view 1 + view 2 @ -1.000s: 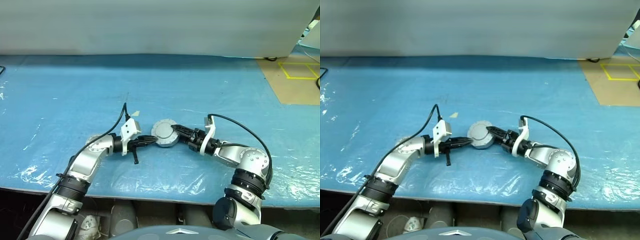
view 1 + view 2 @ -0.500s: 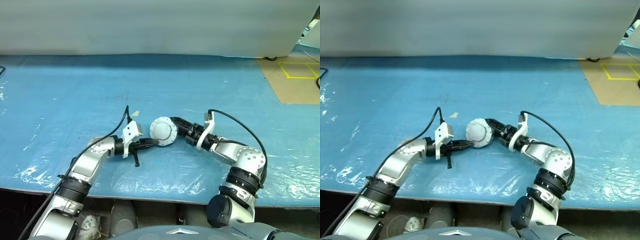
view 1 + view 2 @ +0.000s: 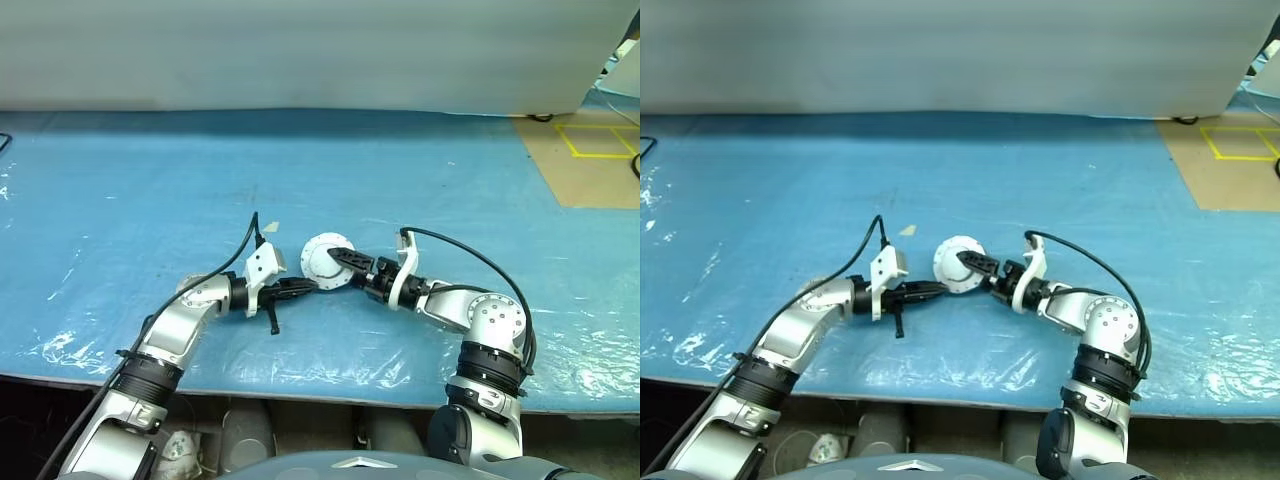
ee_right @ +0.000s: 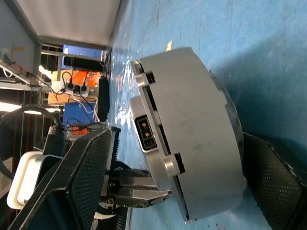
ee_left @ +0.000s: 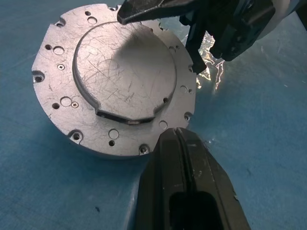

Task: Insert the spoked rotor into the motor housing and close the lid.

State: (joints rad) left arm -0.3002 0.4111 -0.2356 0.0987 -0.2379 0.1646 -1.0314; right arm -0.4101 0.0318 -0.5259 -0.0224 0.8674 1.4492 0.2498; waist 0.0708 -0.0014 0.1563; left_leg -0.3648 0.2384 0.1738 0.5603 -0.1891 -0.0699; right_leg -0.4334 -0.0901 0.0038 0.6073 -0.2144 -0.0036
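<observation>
The motor housing [image 3: 322, 258] is a round silver body in the middle of the blue table. Its flat back plate with screw holes [image 5: 115, 76] faces the left wrist camera, so its inside is hidden. My right gripper [image 3: 342, 268] stands open, one finger on each side of the housing [image 4: 192, 129], with a gap on one side. From the other side, my left gripper [image 3: 305, 286] is shut and empty, its tip [image 5: 178, 139] right at the housing's rim. The spoked rotor and the lid are out of view.
A blue plastic sheet [image 3: 150, 180] covers the table, with its front edge close to me. A small pale scrap [image 3: 270, 227] lies just behind the left gripper. Brown floor with yellow tape [image 3: 595, 150] shows at the far right.
My right gripper's fingers have spread wide around the housing and the hand has rolled a little. The housing now sits slightly further left. The left arm has stayed still.
</observation>
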